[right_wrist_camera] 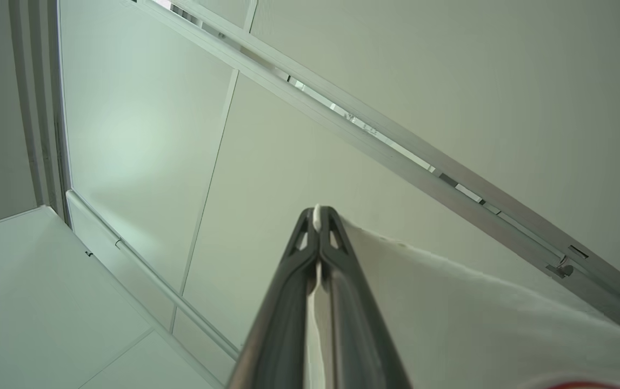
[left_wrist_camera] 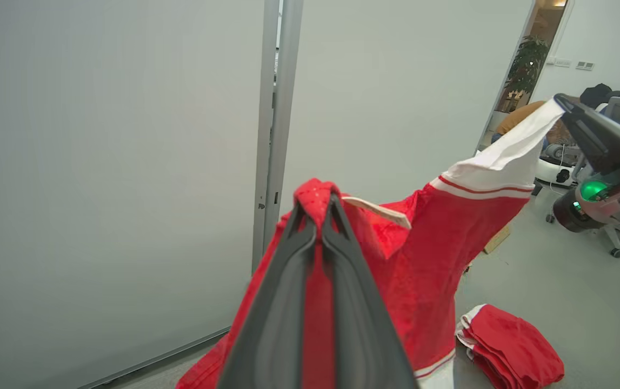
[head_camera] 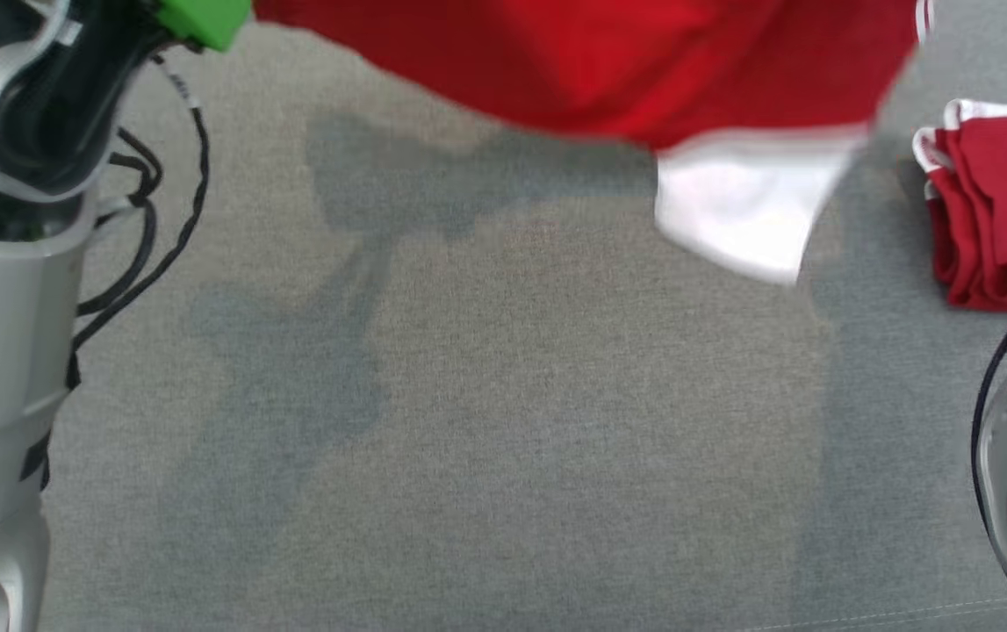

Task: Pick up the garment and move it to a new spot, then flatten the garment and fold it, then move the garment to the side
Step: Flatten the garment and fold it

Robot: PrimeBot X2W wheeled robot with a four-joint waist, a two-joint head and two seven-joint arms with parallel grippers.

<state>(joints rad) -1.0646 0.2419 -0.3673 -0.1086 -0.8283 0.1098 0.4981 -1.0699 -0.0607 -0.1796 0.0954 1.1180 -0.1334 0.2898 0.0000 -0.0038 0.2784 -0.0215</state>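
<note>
Red garment aloft, left tool and right tool pinching edges, grey surface beneath

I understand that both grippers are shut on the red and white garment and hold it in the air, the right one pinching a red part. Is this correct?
Not quite. The right gripper pinches the white part, not a red part; the right wrist view shows it. The rest holds: the left gripper too is shut on the garment, held in the air.
</note>
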